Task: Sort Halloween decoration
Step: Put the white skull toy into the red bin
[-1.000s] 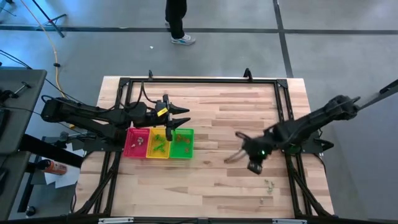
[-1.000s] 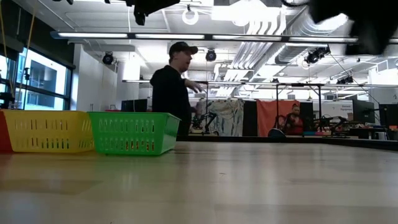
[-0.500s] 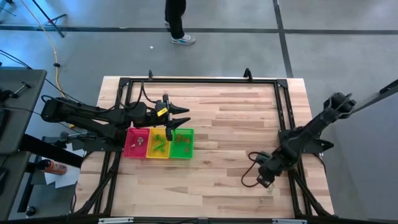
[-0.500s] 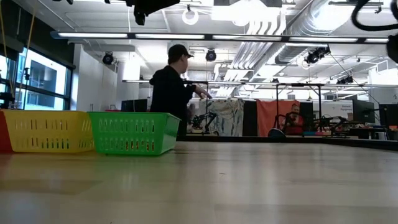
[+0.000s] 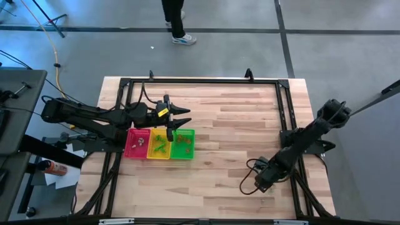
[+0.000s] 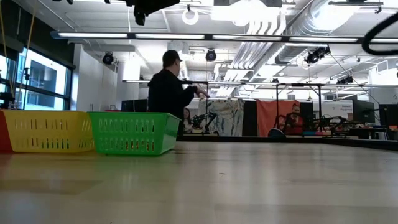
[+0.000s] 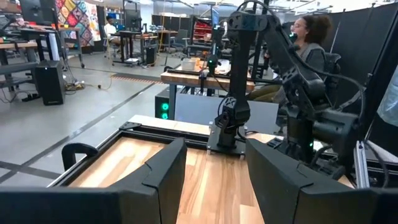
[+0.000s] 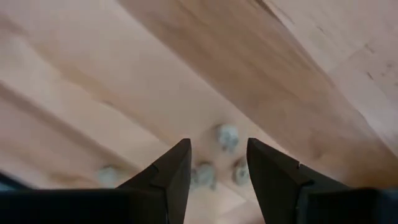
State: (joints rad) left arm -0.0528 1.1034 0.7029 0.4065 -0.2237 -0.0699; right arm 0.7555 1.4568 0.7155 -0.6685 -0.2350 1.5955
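Several pale grey trinkets (image 8: 227, 135) of the Halloween decoration lie on the wooden table near its near right corner. My right gripper (image 8: 217, 152) hangs just above them, pointing down, open, its fingers on either side of the cluster and touching nothing. In the high view this gripper (image 5: 261, 180) partly hides them. More trinkets lie in the red tray (image 5: 132, 150), the yellow tray (image 5: 152, 152) and the green tray (image 5: 190, 150). My left gripper (image 5: 184, 116) waits open and level above the trays' far side.
The three trays stand side by side at the table's left middle; the low view shows the yellow tray (image 6: 46, 130) and the green tray (image 6: 132, 132). A black frame (image 5: 282, 106) rims the table. A person (image 5: 175, 19) stands beyond the far edge.
My right gripper has swung from the table's middle right toward the near right corner, has come down close to the tabletop, and has rolled and tipped until it points downward. The left arm has kept still.
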